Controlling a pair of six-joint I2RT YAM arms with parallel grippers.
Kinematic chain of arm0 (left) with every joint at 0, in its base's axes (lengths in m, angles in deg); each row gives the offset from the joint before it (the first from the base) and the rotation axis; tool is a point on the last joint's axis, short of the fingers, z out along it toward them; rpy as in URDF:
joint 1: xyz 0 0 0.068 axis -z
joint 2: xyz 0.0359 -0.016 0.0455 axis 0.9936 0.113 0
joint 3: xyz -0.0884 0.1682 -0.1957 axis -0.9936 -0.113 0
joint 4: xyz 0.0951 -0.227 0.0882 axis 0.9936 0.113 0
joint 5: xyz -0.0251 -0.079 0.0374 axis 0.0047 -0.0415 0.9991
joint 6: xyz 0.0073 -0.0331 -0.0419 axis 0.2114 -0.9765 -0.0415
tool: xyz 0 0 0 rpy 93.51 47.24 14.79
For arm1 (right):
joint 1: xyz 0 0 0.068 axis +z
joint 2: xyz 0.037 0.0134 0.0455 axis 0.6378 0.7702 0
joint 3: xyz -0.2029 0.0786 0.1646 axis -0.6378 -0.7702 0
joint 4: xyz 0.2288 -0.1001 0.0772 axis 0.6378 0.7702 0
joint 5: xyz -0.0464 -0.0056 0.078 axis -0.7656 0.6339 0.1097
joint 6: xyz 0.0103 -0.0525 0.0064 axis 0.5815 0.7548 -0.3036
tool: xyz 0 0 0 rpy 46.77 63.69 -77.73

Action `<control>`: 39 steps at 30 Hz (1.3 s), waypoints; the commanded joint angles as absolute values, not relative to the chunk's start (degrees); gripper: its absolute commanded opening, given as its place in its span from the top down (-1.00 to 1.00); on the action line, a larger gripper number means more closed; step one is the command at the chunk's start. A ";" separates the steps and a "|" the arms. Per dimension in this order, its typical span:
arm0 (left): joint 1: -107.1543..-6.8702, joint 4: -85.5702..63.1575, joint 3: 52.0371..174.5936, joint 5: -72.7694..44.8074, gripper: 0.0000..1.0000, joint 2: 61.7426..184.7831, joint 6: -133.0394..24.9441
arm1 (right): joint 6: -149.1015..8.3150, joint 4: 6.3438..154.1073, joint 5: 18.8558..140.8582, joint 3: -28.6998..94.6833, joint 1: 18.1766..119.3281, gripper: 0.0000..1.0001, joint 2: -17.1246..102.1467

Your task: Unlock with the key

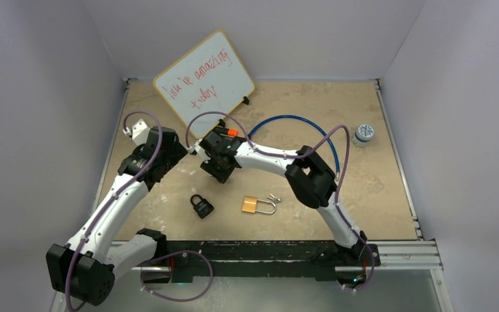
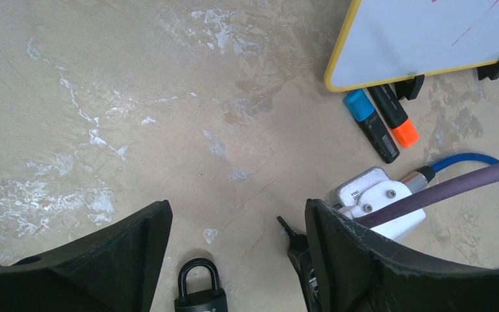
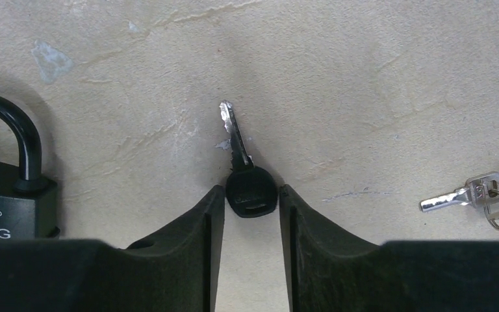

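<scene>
Two padlocks on the mottled beige table (image 1: 364, 182): black padlock (image 1: 201, 206), brass padlock (image 1: 250, 205) | right end effector (image 3: 251, 190) pinches small key (image 3: 240, 158) by its black plastic head, toothed steel blade free, near black padlock | left end effector (image 2: 237, 214) spread wide, empty | key judged light, stiff, slippery; head grip best

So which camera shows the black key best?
Right wrist: the black key fills the middle, pinched by the right end effector. From the top the arm hides it; left wrist shows the key smaller.
</scene>
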State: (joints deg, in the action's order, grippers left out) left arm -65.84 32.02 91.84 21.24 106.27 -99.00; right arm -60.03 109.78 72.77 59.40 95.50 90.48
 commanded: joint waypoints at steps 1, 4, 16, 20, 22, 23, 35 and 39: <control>-66.22 30.60 90.72 20.57 -0.54 105.40 -100.98 | -59.80 115.77 72.48 56.04 96.57 0.34 95.95; -66.21 30.71 89.97 20.47 -0.54 104.66 -102.05 | -60.33 114.59 71.97 54.01 97.33 0.54 94.88; -66.20 25.06 82.44 9.14 -0.64 102.01 -105.52 | -71.48 99.05 73.59 37.18 96.34 0.68 78.32; -66.20 14.65 76.92 -1.16 -0.77 102.67 -105.19 | -75.27 93.16 76.27 30.44 94.68 0.69 72.85; -66.20 7.20 74.90 -6.18 -0.80 103.87 -104.52 | -76.89 91.24 77.35 27.87 93.97 0.69 70.51; -66.20 3.71 74.11 -9.24 -0.80 105.06 -104.22 | -77.65 90.44 77.91 26.77 93.56 0.69 69.43; -65.06 -26.30 69.03 -29.49 -0.48 121.58 -105.33 | -84.65 83.60 87.13 19.50 87.67 0.67 59.44; -62.85 -29.03 70.18 -30.46 -0.47 125.31 -105.22 | -84.91 83.07 88.72 20.00 87.60 0.66 59.08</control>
State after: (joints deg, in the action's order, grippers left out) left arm -64.86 -20.37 69.31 -26.04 123.12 -104.90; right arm -83.15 85.41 85.17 19.73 87.31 60.65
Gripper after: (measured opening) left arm 0.739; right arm 0.284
